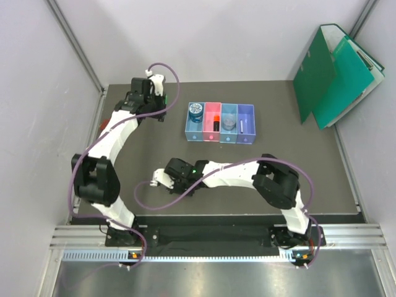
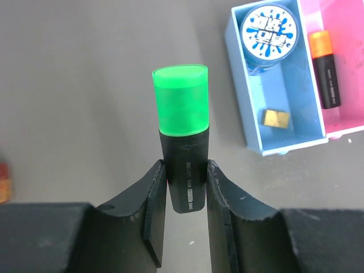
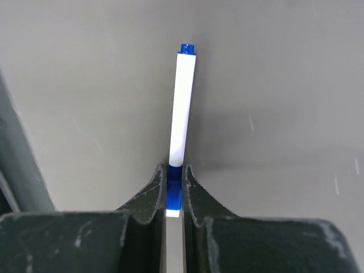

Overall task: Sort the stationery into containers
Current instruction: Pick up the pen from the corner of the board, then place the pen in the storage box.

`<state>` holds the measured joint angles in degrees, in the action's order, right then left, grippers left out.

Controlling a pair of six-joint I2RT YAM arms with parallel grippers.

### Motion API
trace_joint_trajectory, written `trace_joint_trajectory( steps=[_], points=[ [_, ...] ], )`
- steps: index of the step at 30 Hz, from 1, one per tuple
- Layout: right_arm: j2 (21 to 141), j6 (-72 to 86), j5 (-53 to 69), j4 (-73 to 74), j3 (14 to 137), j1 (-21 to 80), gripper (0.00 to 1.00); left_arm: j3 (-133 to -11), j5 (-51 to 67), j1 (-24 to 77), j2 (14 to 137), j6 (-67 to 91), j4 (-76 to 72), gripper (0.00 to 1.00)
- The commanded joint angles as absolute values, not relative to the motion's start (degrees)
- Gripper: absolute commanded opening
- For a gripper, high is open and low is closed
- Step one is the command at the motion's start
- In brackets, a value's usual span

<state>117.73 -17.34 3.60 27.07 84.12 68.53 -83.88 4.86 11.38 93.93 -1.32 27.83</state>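
My left gripper [image 2: 186,170] is shut on the black body of a green highlighter [image 2: 181,136], held above the table left of the containers [image 1: 220,123]; it shows at the back left in the top view [image 1: 162,102]. My right gripper [image 3: 176,176] is shut on the blue-capped end of a white pen [image 3: 185,102], low over the table's middle [image 1: 159,179]. The left light blue bin [image 2: 250,128] holds the blue tape roll [image 2: 267,33] and the tan eraser [image 2: 276,118]. The pink bin [image 2: 347,129] holds the orange-and-black highlighter [image 2: 326,77].
The other light blue bin [image 1: 229,122] holds a large round greyish thing, and the purple-blue bin [image 1: 246,124] a black-and-white marker. Green folders [image 1: 337,74] lean at the back right corner. A small red-orange thing [image 2: 4,182] shows at the left wrist view's left edge.
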Motion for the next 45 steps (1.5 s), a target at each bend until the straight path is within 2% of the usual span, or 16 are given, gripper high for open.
trace_joint_trajectory(
  steps=[1, 8, 21, 28, 45],
  points=[
    [104.6, -17.2, -7.0, 26.1, 76.9, 69.0, 0.00, -89.7, 10.6, 12.0, 99.6, 2.2, 25.8, 0.00],
    [90.9, -21.5, -17.2, 27.6, 66.5, 66.5, 0.00, -100.0, 16.2, 14.9, 108.2, 5.7, 27.6, 0.00],
    [68.5, -31.6, -24.9, 22.3, 62.4, 46.0, 0.00, -117.0, 19.4, 23.7, 121.8, 14.9, 29.0, 0.00],
    [67.3, -33.3, -26.9, 16.8, 65.2, 39.8, 0.00, -121.6, 18.1, 27.7, 128.6, 17.1, 28.3, 0.00],
    [71.8, -29.0, -23.6, 13.0, 66.6, 34.5, 0.00, -115.0, 12.3, 29.3, 128.8, 14.8, 28.3, 0.00]
  ],
)
